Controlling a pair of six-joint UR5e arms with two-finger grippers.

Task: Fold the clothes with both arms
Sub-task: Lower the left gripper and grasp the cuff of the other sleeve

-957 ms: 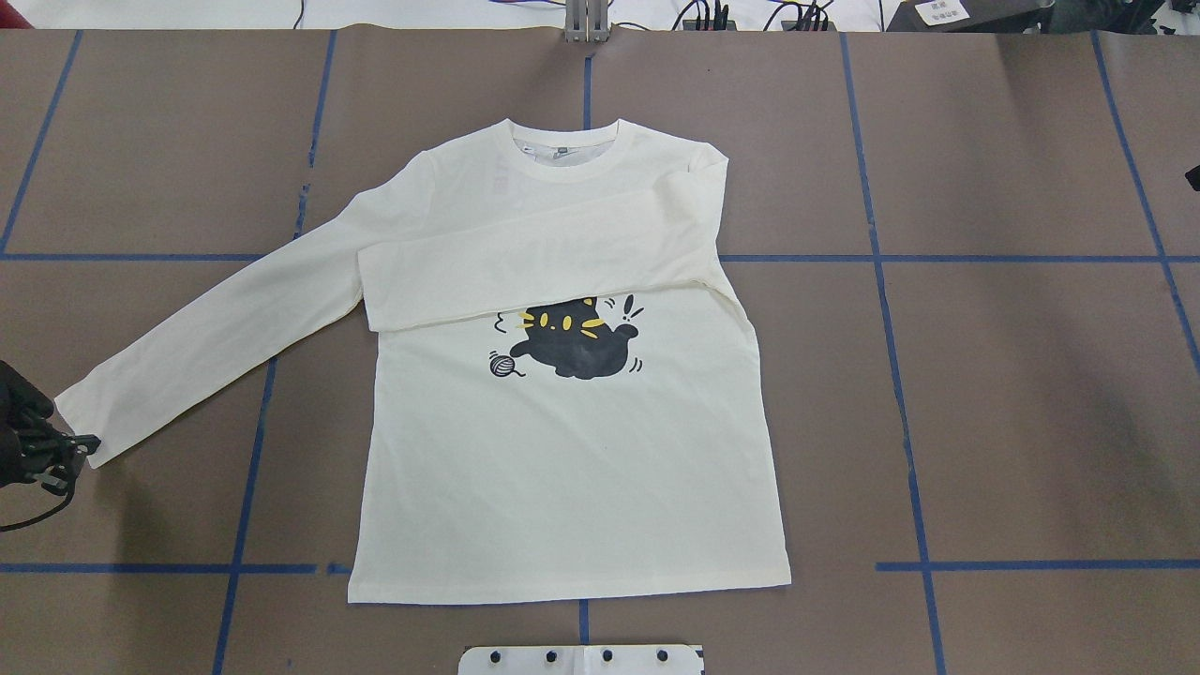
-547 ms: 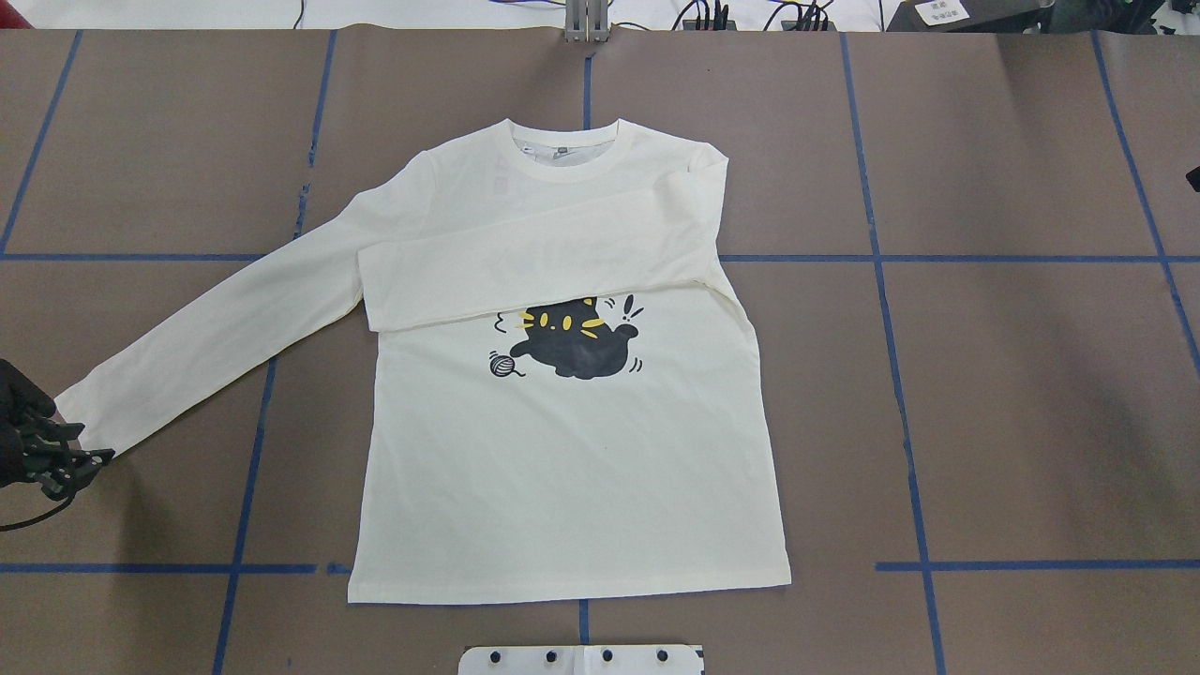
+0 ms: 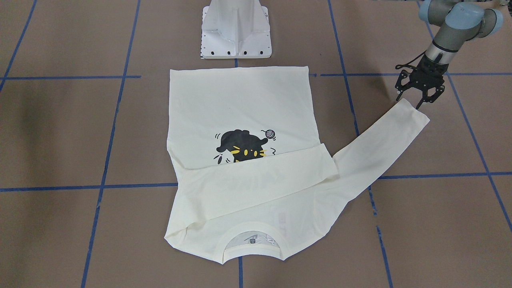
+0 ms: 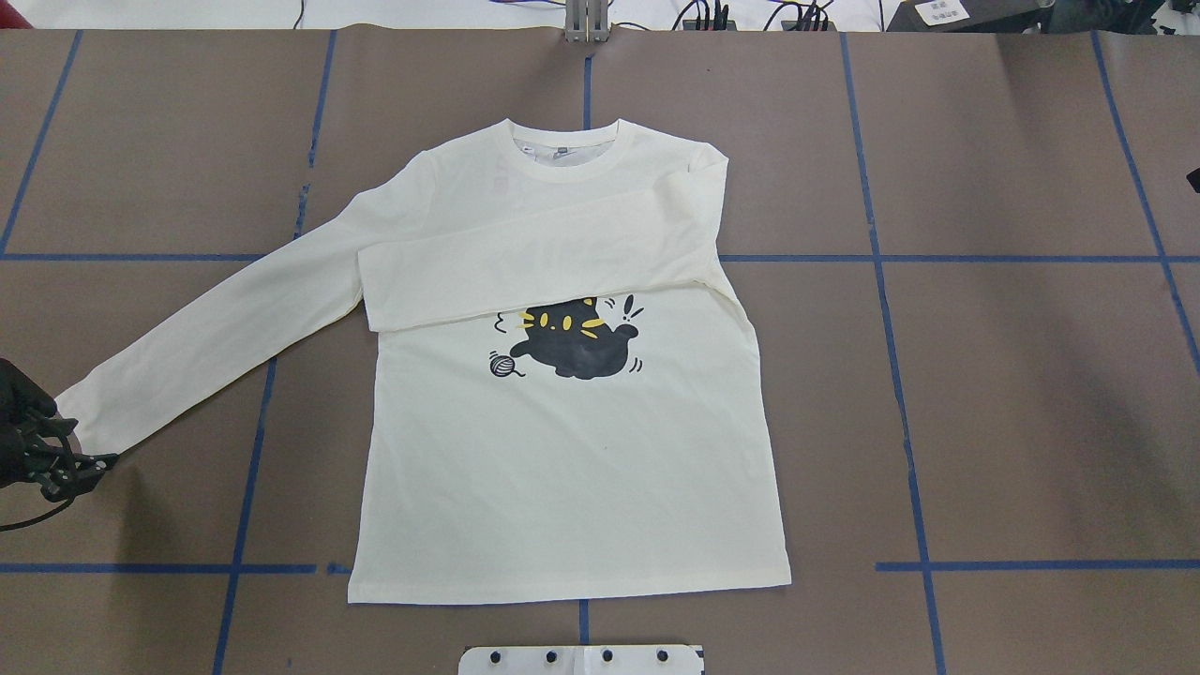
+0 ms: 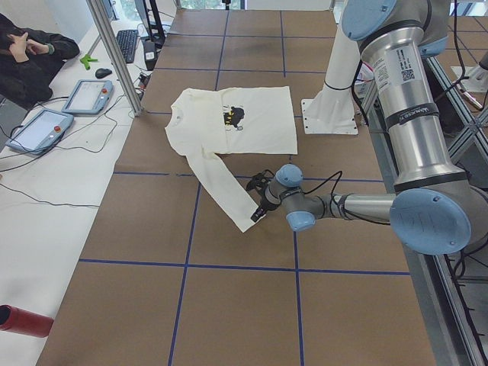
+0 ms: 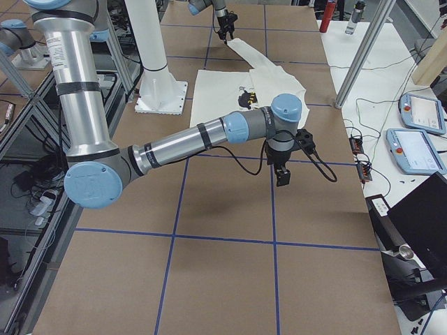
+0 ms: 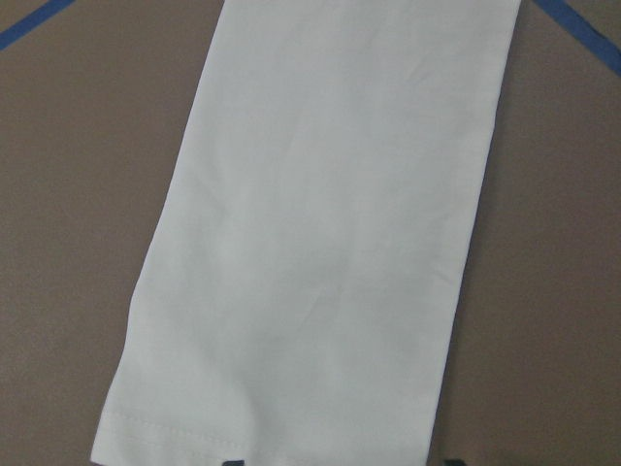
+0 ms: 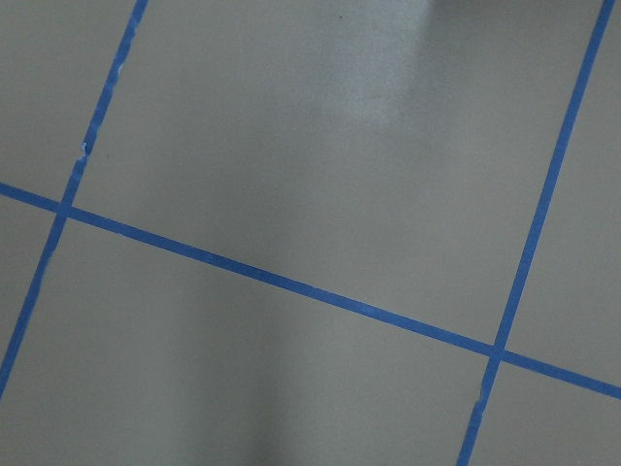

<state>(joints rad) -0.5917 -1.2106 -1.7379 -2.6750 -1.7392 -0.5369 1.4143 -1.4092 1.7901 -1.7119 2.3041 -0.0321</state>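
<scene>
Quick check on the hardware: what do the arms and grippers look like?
The left arm and right arm are silver-grey tubes with light blue joint caps. The left arm carries a white label with a QR code. The left gripper and right gripper are black two-finger units, and a black cable loops off each wrist.

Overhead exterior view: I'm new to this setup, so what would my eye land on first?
A cream T-shirt lies flat at centre, its black cat print just below one sleeve folded across the chest. The other sleeve stretches toward the view's left edge, where the left pincer hangs open at its cuff.
</scene>
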